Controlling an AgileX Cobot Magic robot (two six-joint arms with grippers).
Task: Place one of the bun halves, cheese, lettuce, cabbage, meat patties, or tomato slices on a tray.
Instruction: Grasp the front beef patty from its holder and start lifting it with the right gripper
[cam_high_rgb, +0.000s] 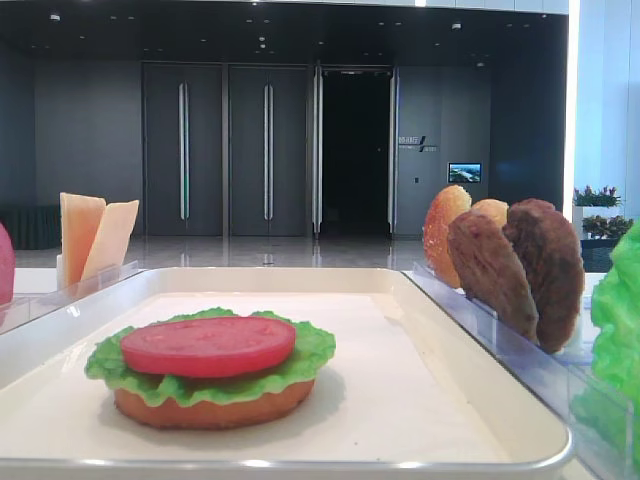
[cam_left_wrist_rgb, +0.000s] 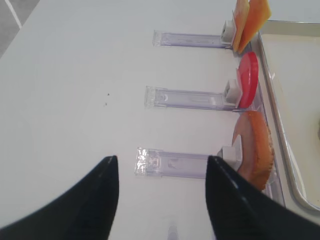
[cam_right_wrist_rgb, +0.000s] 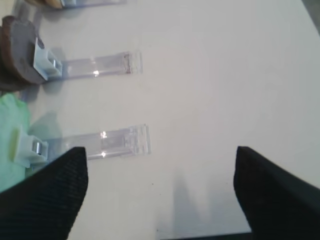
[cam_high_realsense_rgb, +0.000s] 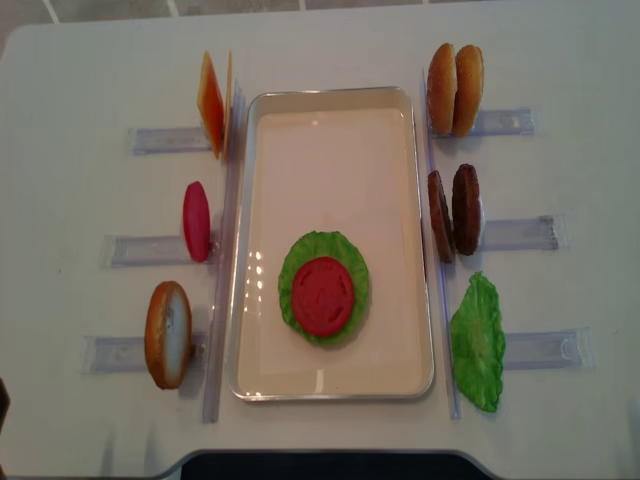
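Note:
On the cream tray lies a bun half topped with lettuce and a tomato slice. Left of the tray stand cheese, a tomato slice and a bun half. To its right stand two bun halves, two meat patties and lettuce. My left gripper hangs open and empty over the table beside the bun half. The right gripper is open and empty, right of the lettuce. No cabbage is in view.
Clear plastic racks stick out sideways on both sides of the tray, one just ahead of my right gripper and another ahead of my left. A dark cutout marks the table's near edge.

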